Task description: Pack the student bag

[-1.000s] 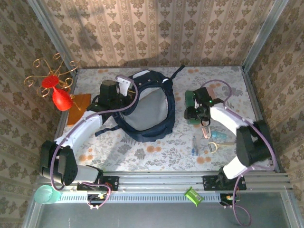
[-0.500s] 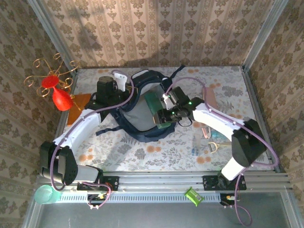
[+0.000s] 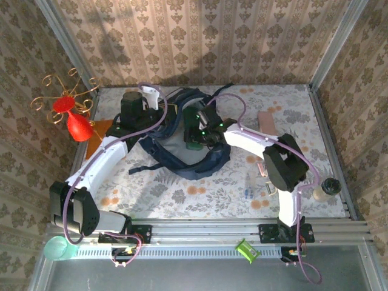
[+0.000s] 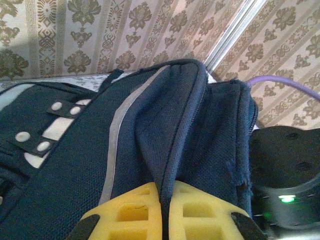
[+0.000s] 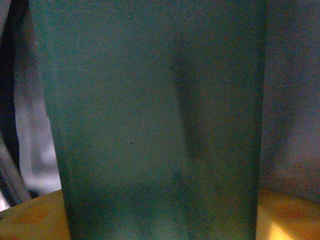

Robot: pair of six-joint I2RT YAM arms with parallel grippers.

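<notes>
Bag mouth held open for loading

The left arm's fingers [image 4: 132,210] are clenched on the rim seam of the student bag [image 3: 182,168], probably lifting it so the mouth gapes; the right arm's fingers [image 5: 290,217] grasp a green flat item [image 5: 160,110] over the grey lining; the bag lies mid-way along the bench [image 3: 182,197], its long axis running roughly near-to-far and its mouth facing up.
</notes>
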